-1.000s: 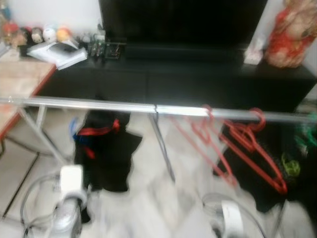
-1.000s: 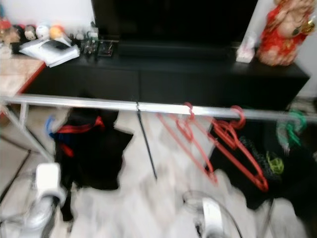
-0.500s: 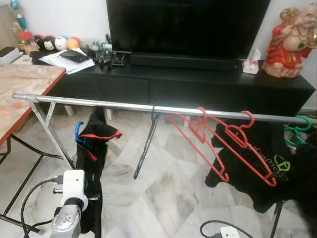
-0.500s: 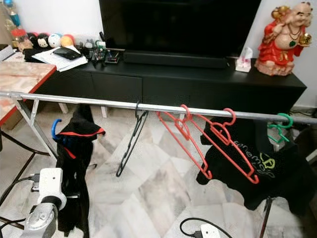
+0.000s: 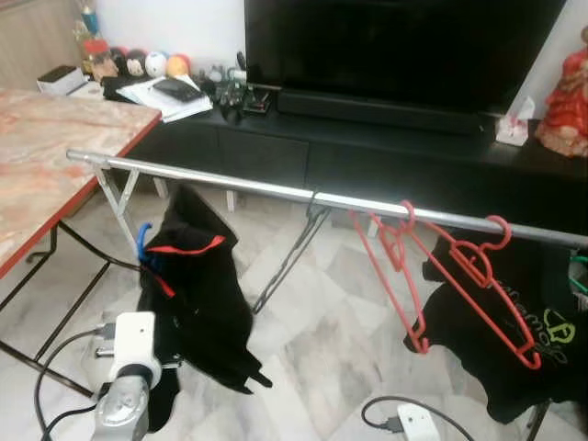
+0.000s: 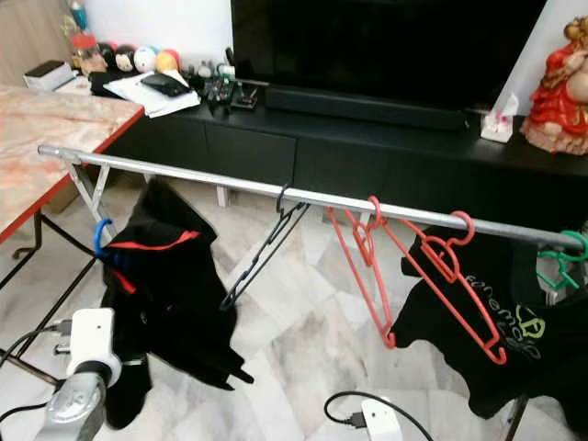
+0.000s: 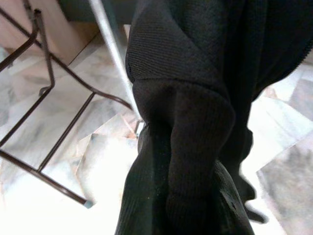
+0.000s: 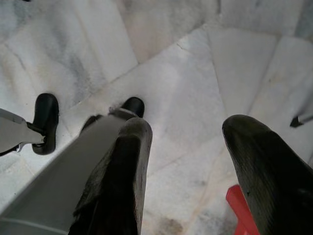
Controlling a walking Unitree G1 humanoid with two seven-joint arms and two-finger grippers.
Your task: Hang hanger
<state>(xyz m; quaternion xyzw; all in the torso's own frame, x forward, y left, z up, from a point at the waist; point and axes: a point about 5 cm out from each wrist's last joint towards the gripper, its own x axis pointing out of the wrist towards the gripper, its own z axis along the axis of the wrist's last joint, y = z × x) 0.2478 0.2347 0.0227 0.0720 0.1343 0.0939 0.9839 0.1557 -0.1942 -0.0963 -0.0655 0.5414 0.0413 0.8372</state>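
Left gripper is buried in the black garment, so you can't tell its state. Right gripper hangs wide and empty over the floor. The garment rides a blue hanger just under the rail: probably light, floppy cloth on a stiff hook. Grip the hook neck. Red hangers are already on the rail. No containers.

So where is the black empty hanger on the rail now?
In the eye views the black hanger hangs near the middle of the rail, right of the black garment and left of the two red hangers.
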